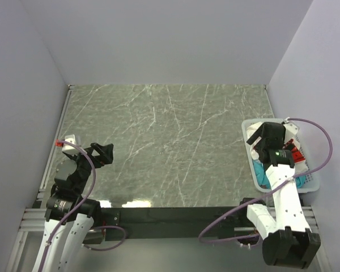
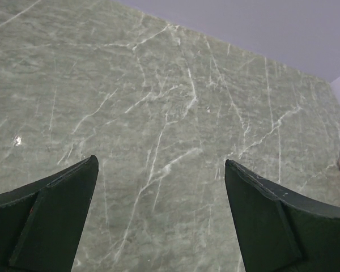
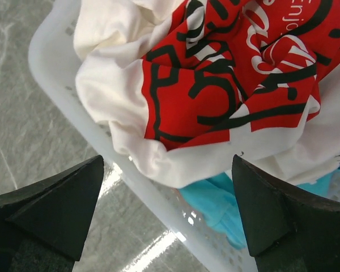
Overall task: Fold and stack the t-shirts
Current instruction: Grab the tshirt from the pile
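— At the table's right edge: white mesh basket (image 3: 51, 62) holds the white t-shirt (image 3: 130, 96), crumpled, red print up. Teal t-shirt (image 3: 215, 198) sits under it.
— Right gripper?
— Right gripper (image 3: 167, 164) hangs over the basket rim, jaws spread wide, gripping nothing.
— Left?
— Left gripper (image 2: 161, 164) is over the marble table (image 2: 170, 85), left side, also spread wide, nothing between the jaws. Well apart from the basket.

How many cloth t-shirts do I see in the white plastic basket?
2: a white t-shirt with red print on top, a teal t-shirt beneath it. Others may be hidden.
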Motion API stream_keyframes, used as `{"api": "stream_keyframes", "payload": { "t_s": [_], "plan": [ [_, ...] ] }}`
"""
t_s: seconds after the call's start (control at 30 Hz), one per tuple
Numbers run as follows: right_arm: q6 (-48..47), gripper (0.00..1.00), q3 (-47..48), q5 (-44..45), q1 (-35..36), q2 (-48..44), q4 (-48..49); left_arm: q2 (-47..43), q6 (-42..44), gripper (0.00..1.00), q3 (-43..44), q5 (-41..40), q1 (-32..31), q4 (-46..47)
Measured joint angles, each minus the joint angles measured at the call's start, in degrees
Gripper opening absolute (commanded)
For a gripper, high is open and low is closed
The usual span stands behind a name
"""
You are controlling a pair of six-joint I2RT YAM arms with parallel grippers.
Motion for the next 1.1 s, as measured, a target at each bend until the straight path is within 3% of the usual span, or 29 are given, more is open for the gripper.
{"api": "stream_keyframes", "payload": {
  "t_s": [0.2,0.3,0.4,0.43,0.5,0.53,0.6,0.73,0.87,1.1],
  "plan": [
    [3.9,0.97,-1.3,-0.6,-4.5,6.9,6.2,0.0,0.0,1.0,0.0,0.9,0.0,1.2],
    [6.1,0.9,-3.1,-1.8,-7.4,9.3,9.2,0.0,0.0,0.99,0.0,1.4,0.0,1.3],
    [7.3,0.68,-5.3,-2.4,-9.0,10.9,11.1,-0.1,0.0,0.99,0.0,1.7,0.0,1.3],
    [7.4,0.46,-5.9,-2.4,-9.1,11.3,11.4,-0.1,0.0,0.99,0.0,1.8,0.0,1.3],
    [7.5,0.25,-6.4,-2.3,-9.2,11.3,11.6,-0.1,0.0,0.99,0.0,1.9,0.0,1.3],
    [7.5,0.1,-6.6,-2.4,-9.2,10.7,11.9,-0.1,0.0,0.99,0.0,2.0,0.0,1.3],
    [7.2,0.0,-6.8,-2.7,-9.2,9.0,12.1,0.0,0.0,0.99,0.0,2.2,0.0,1.3],
    [6.1,0.0,-6.5,-3.5,-8.3,4.9,12.5,0.0,0.0,0.99,0.0,2.5,0.0,1.4],
    [4.5,0.0,-2.8,-2.3,-0.7,3.0,11.1,0.0,0.0,0.99,0.0,2.6,0.0,1.4],
    [1.0,0.0,22.6,-2.4,19.5,9.5,8.4,0.9,0.0,0.99,0.0,3.2,0.0,2.2]
  ]
}}
